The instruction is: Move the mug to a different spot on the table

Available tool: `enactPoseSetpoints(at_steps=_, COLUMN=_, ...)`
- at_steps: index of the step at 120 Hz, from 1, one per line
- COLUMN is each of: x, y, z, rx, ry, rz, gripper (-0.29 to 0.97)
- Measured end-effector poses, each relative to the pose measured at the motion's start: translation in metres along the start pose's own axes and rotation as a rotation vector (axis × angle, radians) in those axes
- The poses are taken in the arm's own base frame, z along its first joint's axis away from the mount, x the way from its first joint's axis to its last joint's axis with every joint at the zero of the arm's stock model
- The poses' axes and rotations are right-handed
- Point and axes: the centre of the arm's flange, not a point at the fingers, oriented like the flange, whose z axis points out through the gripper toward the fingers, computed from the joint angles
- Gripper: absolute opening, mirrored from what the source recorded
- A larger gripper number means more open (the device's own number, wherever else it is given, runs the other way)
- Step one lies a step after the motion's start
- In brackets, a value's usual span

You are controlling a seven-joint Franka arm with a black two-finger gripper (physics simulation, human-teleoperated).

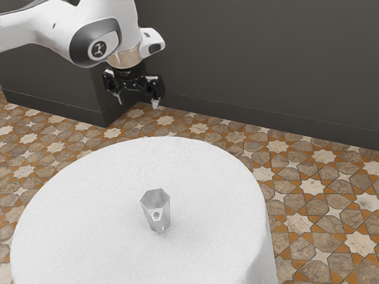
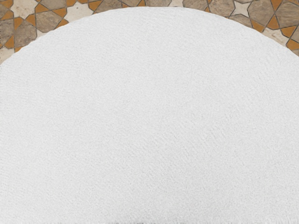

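Observation:
A small grey faceted mug (image 1: 157, 210) stands upright near the middle of the round white table (image 1: 89, 195). My gripper (image 1: 138, 99) hangs high above the table's far edge, well up and to the exterior view's left of the mug. Its black fingers (image 1: 155, 94) are spread apart with nothing between them. In the wrist view the white tabletop (image 2: 149, 121) lies below the hand, with its curved edge meeting the floor.
A patterned brown, orange and cream tile floor (image 1: 308, 177) surrounds the table. Dark walls (image 1: 266, 59) stand behind it, with a dark corner block at the exterior view's left. The cloth hangs over the table's rim.

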Motion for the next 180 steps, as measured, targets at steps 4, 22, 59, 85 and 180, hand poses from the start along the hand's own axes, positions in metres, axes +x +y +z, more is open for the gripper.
enactPoseSetpoints(at_steps=4, x=0.0, y=0.0, z=0.001, rx=0.004, ry=-0.006, rz=0.014, gripper=0.68)
enactPoseSetpoints(at_steps=22, x=-0.006, y=0.008, z=0.018, rx=0.023, ry=-0.05, rz=0.056, gripper=0.68)
enactPoseSetpoints(at_steps=59, x=-0.045, y=0.033, z=0.065, rx=0.041, ry=-0.273, rz=-0.021, gripper=0.68)
enactPoseSetpoints(at_steps=85, x=-0.081, y=0.052, z=0.106, rx=0.036, ry=-0.288, rz=-0.081, gripper=0.68)
enactPoseSetpoints(at_steps=180, x=-0.169, y=0.077, z=0.185, rx=-0.009, ry=-0.276, rz=-0.343, gripper=0.68)
